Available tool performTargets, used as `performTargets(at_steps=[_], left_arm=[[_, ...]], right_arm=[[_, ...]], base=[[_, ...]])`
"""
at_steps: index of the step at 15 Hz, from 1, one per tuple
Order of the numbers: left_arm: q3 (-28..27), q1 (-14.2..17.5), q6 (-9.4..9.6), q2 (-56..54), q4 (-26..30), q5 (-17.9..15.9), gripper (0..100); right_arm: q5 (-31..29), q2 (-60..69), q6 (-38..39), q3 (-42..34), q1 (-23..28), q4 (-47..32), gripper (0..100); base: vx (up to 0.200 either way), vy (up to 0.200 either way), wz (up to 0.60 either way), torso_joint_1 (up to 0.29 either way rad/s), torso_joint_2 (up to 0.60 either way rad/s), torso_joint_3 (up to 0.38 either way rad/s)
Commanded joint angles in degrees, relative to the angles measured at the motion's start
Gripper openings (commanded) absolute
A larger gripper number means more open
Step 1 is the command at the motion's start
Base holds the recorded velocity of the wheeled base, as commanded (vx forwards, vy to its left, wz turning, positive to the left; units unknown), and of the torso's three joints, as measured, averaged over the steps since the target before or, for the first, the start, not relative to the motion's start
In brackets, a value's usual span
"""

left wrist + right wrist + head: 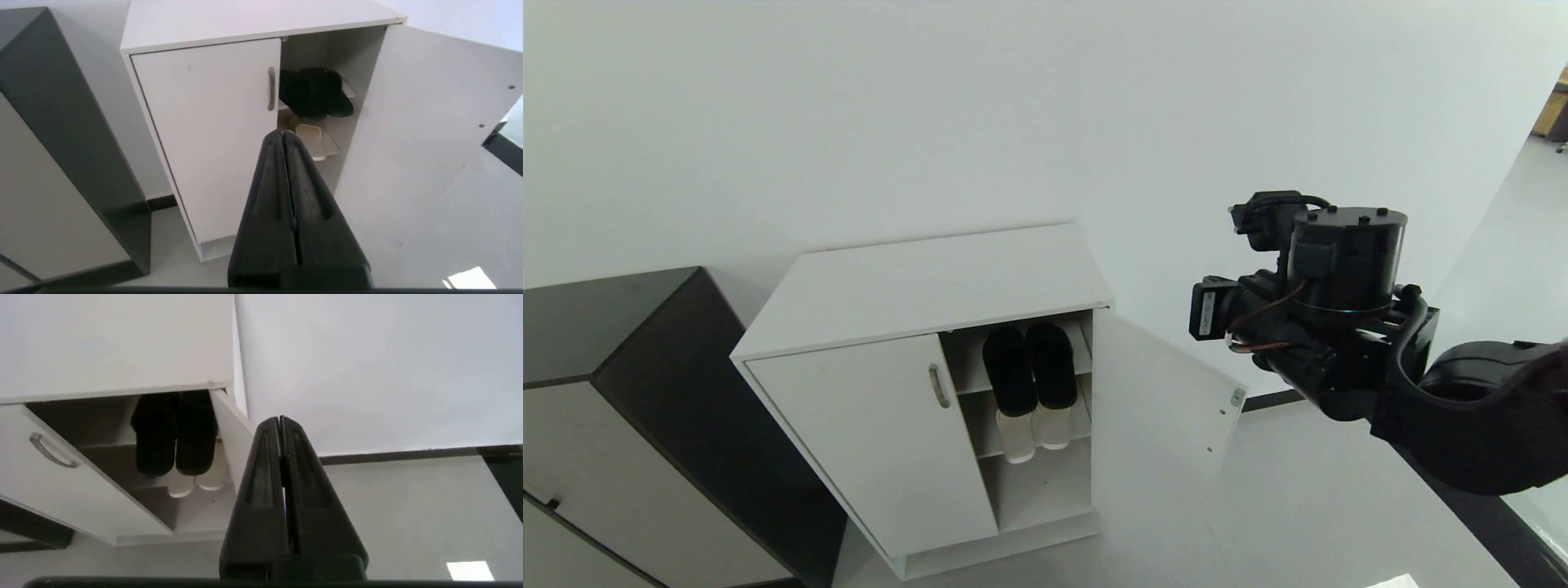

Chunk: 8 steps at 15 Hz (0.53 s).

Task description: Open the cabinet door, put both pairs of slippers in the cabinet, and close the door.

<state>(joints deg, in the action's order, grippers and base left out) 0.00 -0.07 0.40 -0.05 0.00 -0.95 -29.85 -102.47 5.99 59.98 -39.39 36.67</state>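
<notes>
The white cabinet [915, 286] stands against the wall with its right door [1160, 392] swung open and its left door [874, 441] closed. A black pair of slippers [1029, 367] lies on the upper shelf, and a white pair [1037, 429] on the shelf below. My right arm [1331, 310] hangs in the air to the right of the open door, apart from it. My right gripper [282, 425] is shut on nothing, facing the open side with the black slippers [176, 433]. My left gripper [282, 135] is shut and empty, in front of the cabinet but well away from the white slippers [315, 139].
A dark grey cabinet [621, 392] stands close to the white one's left side. A black baseboard [1270, 400] runs along the wall behind the open door. Bare grey floor [1323, 506] spreads to the right and in front.
</notes>
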Motion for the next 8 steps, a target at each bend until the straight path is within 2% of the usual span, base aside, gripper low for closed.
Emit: performTargets(at_steps=[1, 3, 5, 8], left_arm=[[0.0, 0.0, 0.04, 0.0, 0.0, 0.0, 0], [0.0, 0.0, -0.05, 0.0, 0.0, 0.0, 0], [0.0, 0.0, 0.13, 0.0, 0.0, 0.0, 0], [0.0, 0.0, 0.04, 0.0, 0.0, 0.0, 0]], right_arm=[[0.2, -3.3, 0.3, 2.0, 1.9, 0.0, 0], [1.1, -5.1, 0.4, 3.4, 3.6, -0.3, 0], [5.1, -8.5, 2.0, 6.0, 6.6, -0.5, 0], [5.9, -13.6, 2.3, 9.5, 10.1, -0.5, 0]], base=[[0.0, 0.0, 0.0, 0.0, 0.0, 0.0], [0.0, 0.0, 0.0, 0.0, 0.0, 0.0], [0.0, 0.0, 0.0, 0.0, 0.0, 0.0], [0.0, 0.0, 0.0, 0.0, 0.0, 0.0]])
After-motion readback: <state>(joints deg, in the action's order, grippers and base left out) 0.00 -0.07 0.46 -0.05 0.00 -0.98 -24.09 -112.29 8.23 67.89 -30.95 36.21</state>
